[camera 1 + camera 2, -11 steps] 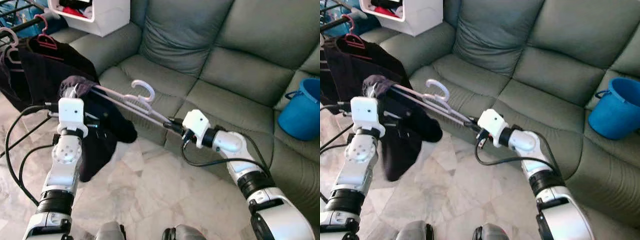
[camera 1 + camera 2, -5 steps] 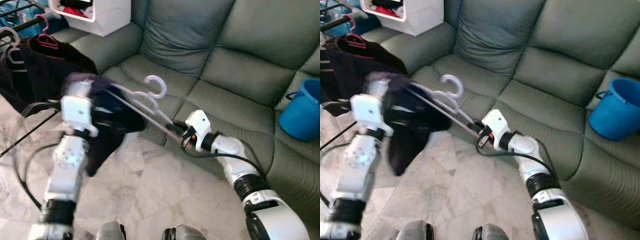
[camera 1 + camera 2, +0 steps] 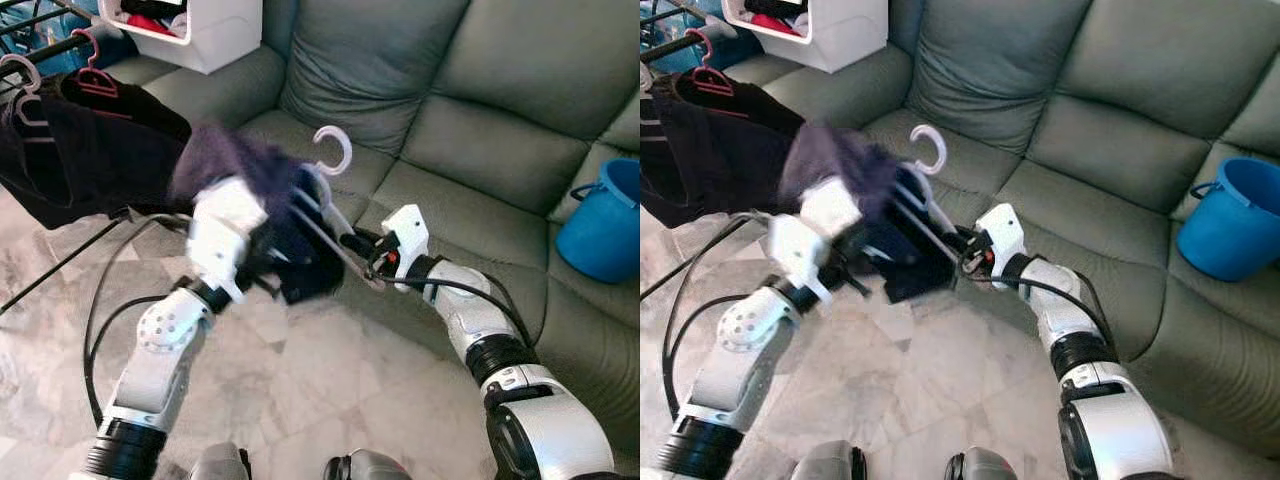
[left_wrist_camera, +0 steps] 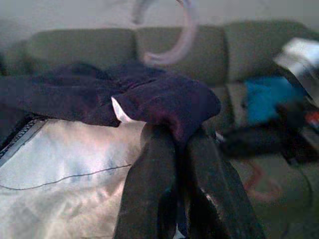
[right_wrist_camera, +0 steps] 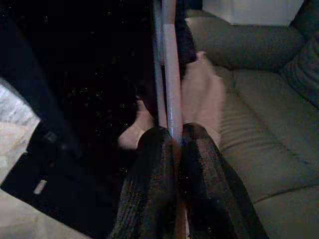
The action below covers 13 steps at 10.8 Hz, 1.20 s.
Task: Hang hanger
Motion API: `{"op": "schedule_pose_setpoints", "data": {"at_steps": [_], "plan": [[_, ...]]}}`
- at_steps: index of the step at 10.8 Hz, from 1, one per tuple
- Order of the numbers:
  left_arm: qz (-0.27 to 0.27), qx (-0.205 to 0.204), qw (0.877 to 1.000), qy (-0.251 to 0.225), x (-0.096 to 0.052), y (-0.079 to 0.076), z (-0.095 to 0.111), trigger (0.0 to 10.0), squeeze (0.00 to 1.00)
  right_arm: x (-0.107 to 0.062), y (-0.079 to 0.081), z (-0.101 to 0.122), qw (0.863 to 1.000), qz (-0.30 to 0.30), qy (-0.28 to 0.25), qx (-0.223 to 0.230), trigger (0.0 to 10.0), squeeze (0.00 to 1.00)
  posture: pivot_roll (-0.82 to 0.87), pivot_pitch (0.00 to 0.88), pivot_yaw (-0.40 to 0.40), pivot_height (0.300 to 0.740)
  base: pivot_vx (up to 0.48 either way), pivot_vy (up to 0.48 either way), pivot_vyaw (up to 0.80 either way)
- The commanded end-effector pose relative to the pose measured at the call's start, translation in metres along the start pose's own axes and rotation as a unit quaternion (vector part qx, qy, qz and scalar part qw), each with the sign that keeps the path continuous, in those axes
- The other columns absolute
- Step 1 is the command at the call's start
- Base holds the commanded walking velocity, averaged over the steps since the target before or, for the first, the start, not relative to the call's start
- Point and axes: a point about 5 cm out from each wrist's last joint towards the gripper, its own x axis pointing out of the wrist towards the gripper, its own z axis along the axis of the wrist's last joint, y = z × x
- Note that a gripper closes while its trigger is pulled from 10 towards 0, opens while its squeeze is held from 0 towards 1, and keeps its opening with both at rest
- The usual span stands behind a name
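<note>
The white hanger (image 3: pixel 325 190), draped with a dark purple garment (image 3: pixel 262 200), is held in the air in front of the green sofa (image 3: pixel 440 90), hook pointing up. The right gripper (image 5: pixel 173 149) pinches the hanger's end bar between pressed-together fingers. The left gripper (image 4: pixel 179 149) clamps the garment at the hanger's other end. A blue bucket (image 3: pixel 600 220) sits on the sofa, well apart.
</note>
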Motion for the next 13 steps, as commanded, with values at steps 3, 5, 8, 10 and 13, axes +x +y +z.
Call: {"op": "schedule_pose_setpoints", "data": {"at_steps": [3, 5, 8, 10, 13], "plan": [[-0.055, 0.046, 0.997, 0.039, -0.005, -0.005, -0.009, 0.0, 0.00, -0.005, -0.016, 0.023, 0.999, -0.015, -0.044, -0.010, 0.0, 0.00, -0.04, 0.000, -0.074, 0.740, 0.000, 0.000, 0.00], [-0.016, 0.090, 0.992, 0.088, -0.008, 0.006, -0.026, 0.0, 0.00, -0.005, -0.011, 0.031, 0.997, 0.001, -0.059, -0.051, 0.0, 0.00, -0.04, 0.000, -0.074, 0.740, 0.000, 0.000, 0.00], [0.031, 0.113, 0.989, 0.085, -0.002, 0.013, -0.026, 4.4, 0.00, -0.006, 0.004, 0.020, 0.995, 0.049, -0.029, -0.086, 0.0, 0.00, -0.04, 0.000, -0.074, 0.740, 0.000, 0.000, 0.00], [0.053, 0.105, 0.990, 0.082, -0.001, 0.017, -0.027, 10.0, 1.00, -0.010, 0.003, 0.017, 0.993, 0.042, -0.024, -0.103, 0.0, 0.00, -0.04, 0.000, -0.075, 0.740, 0.000, 0.000, 0.00], [0.024, 0.115, 0.990, 0.077, -0.005, 0.016, -0.027, 10.0, 1.00, -0.015, 0.000, 0.017, 0.992, 0.022, -0.033, -0.124, 0.0, 0.00, -0.05, 0.000, -0.073, 0.740, 0.000, 0.000, 0.00]]}}
